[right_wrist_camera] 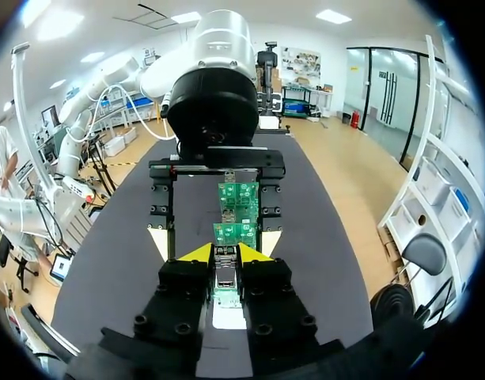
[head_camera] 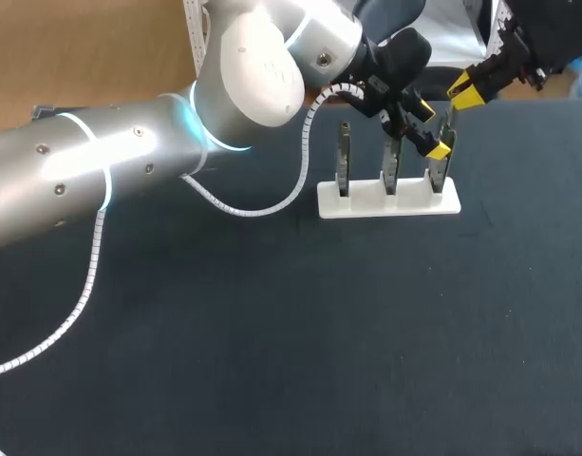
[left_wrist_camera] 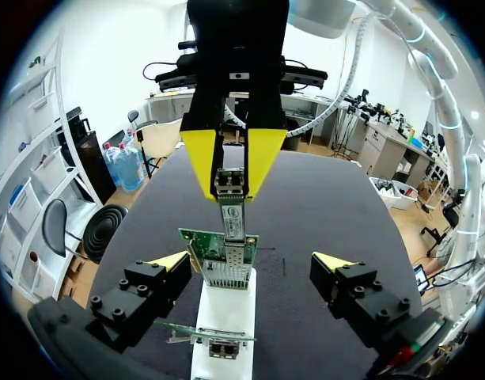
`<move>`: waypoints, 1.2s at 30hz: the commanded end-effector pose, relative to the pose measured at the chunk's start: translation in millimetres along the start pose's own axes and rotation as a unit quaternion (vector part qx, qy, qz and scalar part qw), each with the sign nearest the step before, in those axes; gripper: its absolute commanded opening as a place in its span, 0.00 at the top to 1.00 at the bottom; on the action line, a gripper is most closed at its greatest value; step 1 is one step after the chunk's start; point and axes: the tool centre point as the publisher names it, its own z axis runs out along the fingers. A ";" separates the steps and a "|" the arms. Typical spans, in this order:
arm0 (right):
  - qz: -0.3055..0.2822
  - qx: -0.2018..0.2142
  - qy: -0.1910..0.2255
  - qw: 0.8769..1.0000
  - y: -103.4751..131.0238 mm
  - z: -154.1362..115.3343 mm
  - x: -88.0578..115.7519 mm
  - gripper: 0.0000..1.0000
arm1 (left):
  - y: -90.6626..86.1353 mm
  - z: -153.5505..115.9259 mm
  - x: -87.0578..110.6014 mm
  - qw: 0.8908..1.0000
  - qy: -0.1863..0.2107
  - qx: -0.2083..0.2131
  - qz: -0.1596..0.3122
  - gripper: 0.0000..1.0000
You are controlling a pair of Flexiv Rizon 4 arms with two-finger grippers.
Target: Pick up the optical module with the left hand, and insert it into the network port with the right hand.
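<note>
Jaws of the right gripper (right_wrist_camera: 226,252) are pressed onto the optical module (left_wrist_camera: 230,194) from two sides, its yellow fingers (left_wrist_camera: 201,158) pinching the upper end of the slim metal body. The module stands upright over a green network card (left_wrist_camera: 196,241). Its lower end meets the metal network port (left_wrist_camera: 226,273) on that card; how far it sits inside cannot be told.

The left gripper (left_wrist_camera: 250,261) has its jaws spread wide and holds nothing. One yellow tip sits on each side of the white holder (left_wrist_camera: 226,313), apart from it and from the card with the module. In the right wrist view the left gripper's black fingers frame the row of green cards ahead of the right gripper.

The holder lies on the dark surface (head_camera: 272,332) and carries three cards standing upright in a row. The module's card is the one at the right end in the head view. A second card (left_wrist_camera: 210,339) stands closer to the left gripper's wrist.

In the head view the left arm (head_camera: 101,171) reaches from the left across the surface to the holder, with a white coiled cable (head_camera: 253,204) hanging from it. The right gripper comes in from the upper right corner, above the holder's right end.
</note>
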 end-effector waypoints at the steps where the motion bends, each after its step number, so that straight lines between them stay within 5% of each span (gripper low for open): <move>1: -0.001 0.005 -0.002 1.000 2.9 0.0 -1.0 1.00 | 1.3 0.5 -1.0 1.000 0.002 0.001 -0.001 0.00; 28: 0.010 0.011 0.000 1.000 4.0 5.5 5.5 1.00 | 1.3 0.5 -1.0 1.000 0.002 0.001 -0.001 0.00; 30: 0.009 0.011 0.000 1.000 4.0 4.7 4.4 0.00 | 1.3 0.5 -1.0 1.000 0.002 0.001 -0.001 0.00; 36: 0.016 0.018 -0.023 0.999 2.3 -4.0 -1.4 0.00 | 1.3 0.5 -1.0 1.000 0.002 0.001 -0.001 0.00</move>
